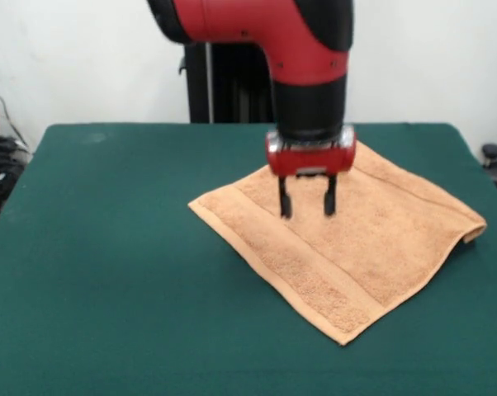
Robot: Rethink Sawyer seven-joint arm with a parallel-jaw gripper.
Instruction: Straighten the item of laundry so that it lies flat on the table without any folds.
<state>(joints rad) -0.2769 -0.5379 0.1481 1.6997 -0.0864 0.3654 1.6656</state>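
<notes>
The orange-tan towel (347, 247) lies right of centre on the green table (108, 272), its right corner curled up. The gripper (307, 204) hangs above it, fingers apart.

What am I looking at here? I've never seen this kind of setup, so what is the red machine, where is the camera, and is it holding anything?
The red and black machine is a robot arm reaching down from above. The camera sits across the table, facing the robot. On the green table lies one orange-tan towel, mostly spread out, though its right corner is folded over on itself. At the arm's end is a claw with two dark fingers, spread apart, just above or touching the towel's middle. It holds nothing.
</notes>
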